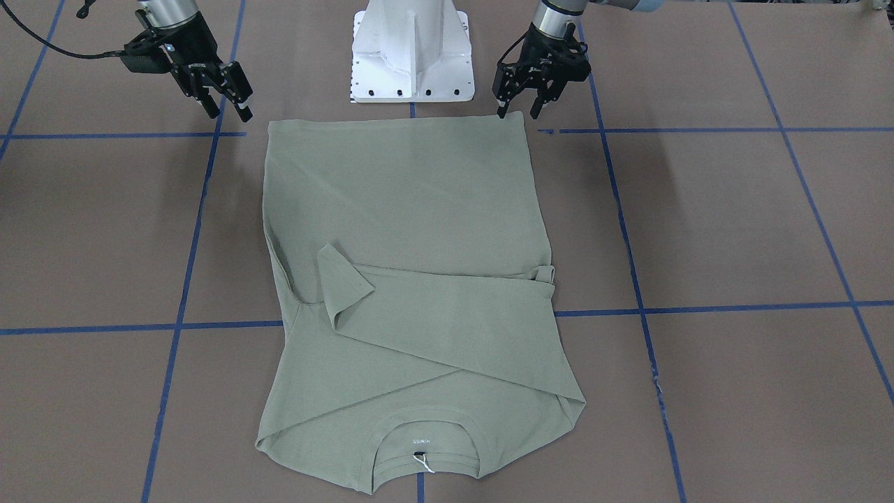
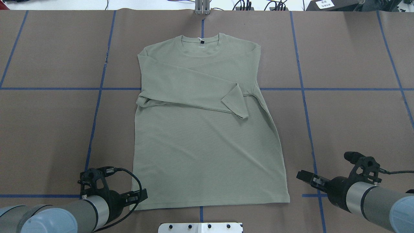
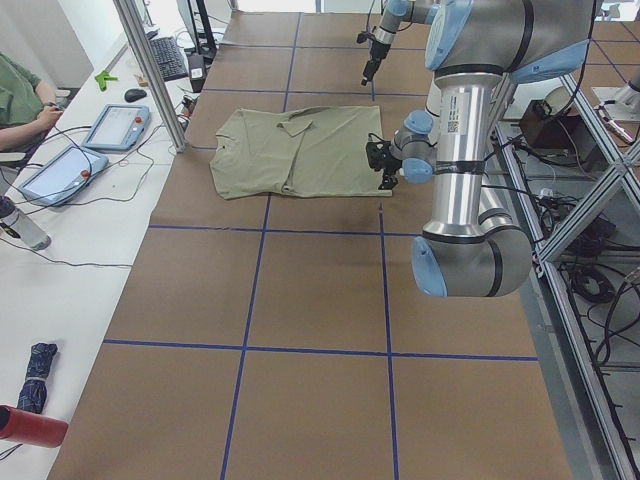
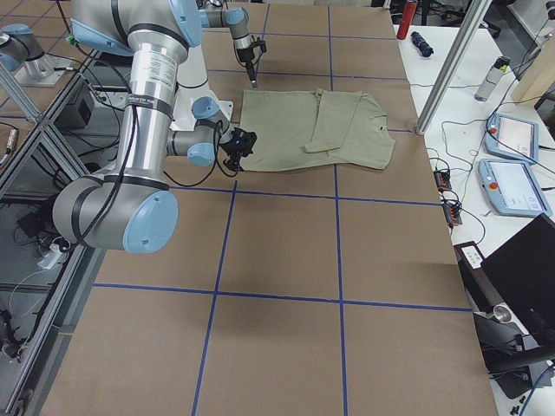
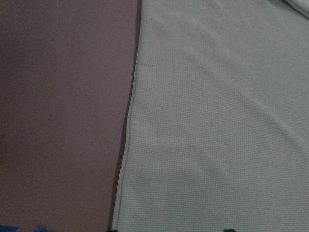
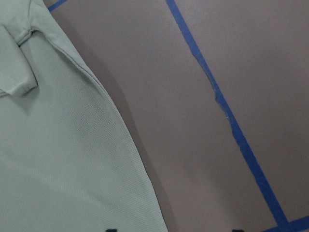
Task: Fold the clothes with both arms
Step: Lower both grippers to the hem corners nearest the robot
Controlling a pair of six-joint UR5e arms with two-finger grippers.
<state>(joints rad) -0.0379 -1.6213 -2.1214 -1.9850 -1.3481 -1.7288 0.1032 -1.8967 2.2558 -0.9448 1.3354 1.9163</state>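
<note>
The sage-green shirt [image 1: 412, 230] lies flat on the brown table, collar [image 2: 200, 43] at the far side, hem toward the robot. Both sleeves are folded across the chest, with a cuff [image 2: 236, 103] lying on top. My left gripper [image 1: 519, 112] is open and empty, just above the hem's corner on my left [image 2: 137, 195]. My right gripper [image 1: 229, 112] is open and empty, over bare table a little outside the other hem corner [image 2: 304, 177]. The left wrist view shows the shirt's side edge [image 5: 128, 145]. The right wrist view shows the other edge [image 6: 120, 140].
The white pedestal base [image 1: 412, 56] stands just behind the hem. Blue tape lines [image 1: 698, 307] cross the brown table cover. A side desk holds tablets [image 3: 115, 125] and a seated person [image 3: 20, 95]. A metal post [image 3: 150, 70] stands at the table's edge.
</note>
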